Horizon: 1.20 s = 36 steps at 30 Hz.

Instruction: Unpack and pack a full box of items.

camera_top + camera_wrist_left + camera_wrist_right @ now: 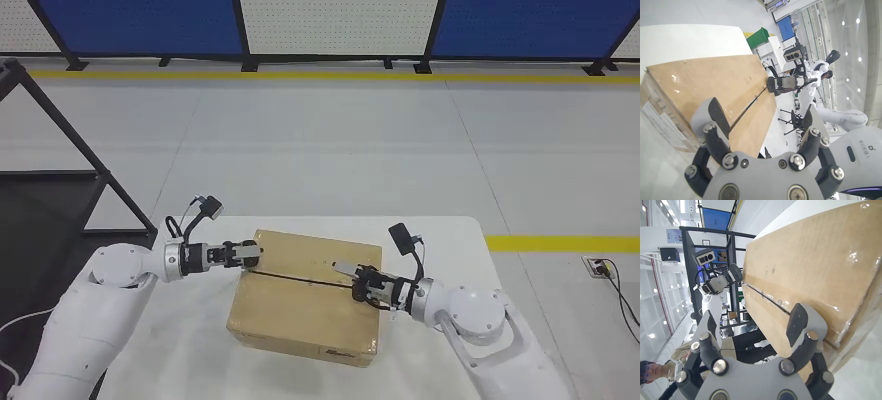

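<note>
Left gripper [762,108] is held spread at the left edge of the box [300,310], one finger over the closed flaps (the seam [300,277] runs from it across the lid). Right gripper [753,311] is likewise spread at the seam's right end, one finger over the cardboard. The box is set on a white table [450,240], lower centre of the top view.
</note>
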Tool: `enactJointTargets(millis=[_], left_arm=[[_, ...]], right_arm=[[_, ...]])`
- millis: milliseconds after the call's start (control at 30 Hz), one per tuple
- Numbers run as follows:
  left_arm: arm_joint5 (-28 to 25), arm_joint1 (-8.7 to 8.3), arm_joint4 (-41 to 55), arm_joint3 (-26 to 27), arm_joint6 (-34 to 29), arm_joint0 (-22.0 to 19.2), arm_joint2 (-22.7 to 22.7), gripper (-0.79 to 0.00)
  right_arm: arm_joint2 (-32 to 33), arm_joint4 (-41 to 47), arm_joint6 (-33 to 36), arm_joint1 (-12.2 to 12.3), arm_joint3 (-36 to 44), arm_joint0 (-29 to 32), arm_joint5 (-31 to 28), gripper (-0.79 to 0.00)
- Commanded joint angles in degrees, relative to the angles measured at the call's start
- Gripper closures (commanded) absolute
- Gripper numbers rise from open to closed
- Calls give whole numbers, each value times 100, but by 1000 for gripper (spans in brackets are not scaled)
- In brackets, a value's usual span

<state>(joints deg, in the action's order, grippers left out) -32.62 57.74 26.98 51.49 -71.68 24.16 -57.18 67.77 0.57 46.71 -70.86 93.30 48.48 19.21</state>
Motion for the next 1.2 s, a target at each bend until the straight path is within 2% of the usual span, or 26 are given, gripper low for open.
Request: enactJointTargets(millis=[0,300,500,833,1167], left_arm=[[1,-31,212,-31,0,7,-50,-785],[126,-210,1645,-245,-125,226,-678,-785],[332,-262,2742,-406,-331,497,-1191,-785],[392,-274,2978,-315,-391,850,-1574,-785],[405,-145,3159,-256,-403,944,-1573,-785]], right_arm=[[2,1,33,7,-29,-7,-29,-785],[-48,21,126,20,-304,-139,-127,-785],[-138,84,101,7,-470,-238,-196,-785],[-79,164,-1,21,-565,-281,-281,-785],[7,139,253,84,-625,-216,-250,-785]])
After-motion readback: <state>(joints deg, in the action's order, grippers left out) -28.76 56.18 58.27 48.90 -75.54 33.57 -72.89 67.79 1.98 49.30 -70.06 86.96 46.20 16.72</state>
